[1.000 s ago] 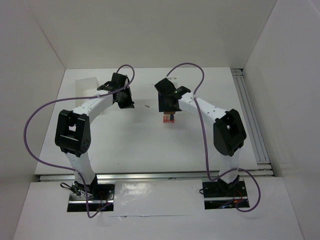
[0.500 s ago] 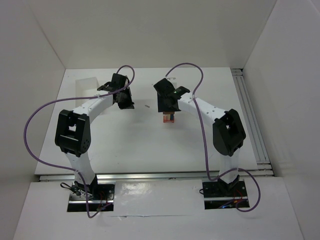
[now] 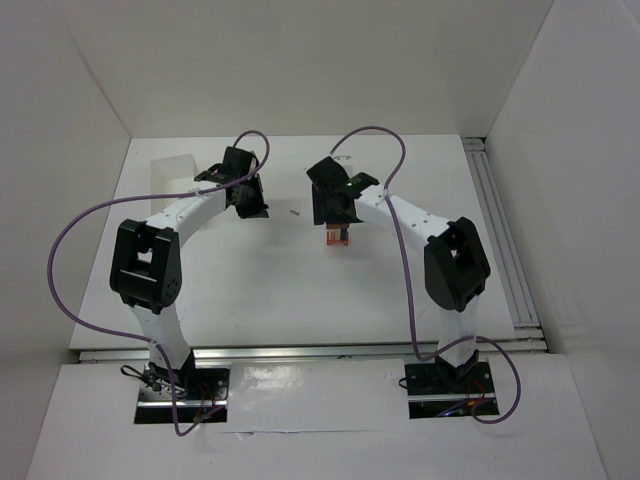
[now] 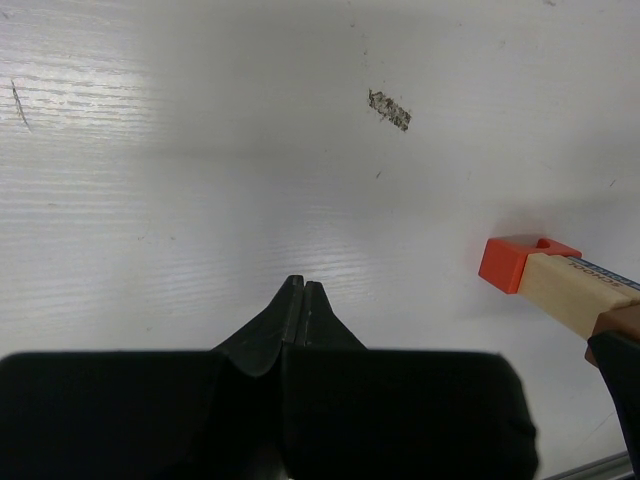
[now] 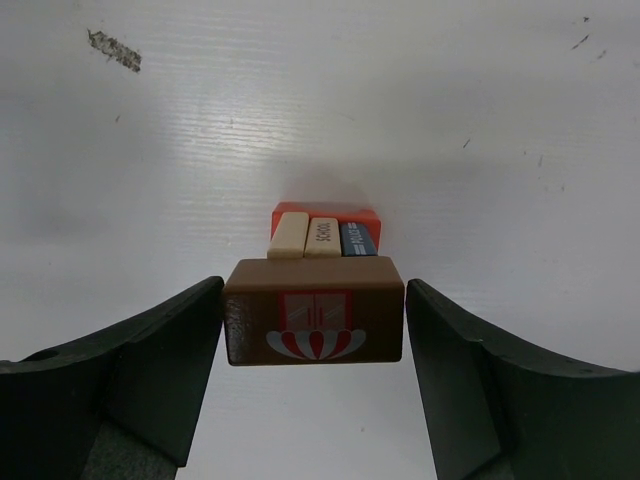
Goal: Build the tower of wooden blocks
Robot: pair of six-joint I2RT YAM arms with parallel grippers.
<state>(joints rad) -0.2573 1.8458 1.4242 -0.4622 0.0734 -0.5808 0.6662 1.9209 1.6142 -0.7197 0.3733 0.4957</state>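
Note:
The wood block tower (image 5: 320,270) stands mid-table: an orange-red base (image 5: 325,213), three upright blocks on it (two pale, one blue), and a brown block (image 5: 314,322) with a red and white picture on top. My right gripper (image 5: 314,310) is open, its jaws on either side of the brown block with narrow gaps. In the top view the right gripper (image 3: 336,212) hangs just over the tower (image 3: 337,239). My left gripper (image 4: 302,286) is shut and empty, left of the tower (image 4: 560,285). In the top view the left gripper (image 3: 250,206) is apart from it.
A translucent white tub (image 3: 172,168) stands at the back left of the table. A metal rail (image 3: 500,235) runs along the right edge. White walls close in the back and both sides. A dark scuff (image 4: 389,109) marks the table.
My right gripper has opened slightly wider over the tower. The left arm and the tower have not moved.

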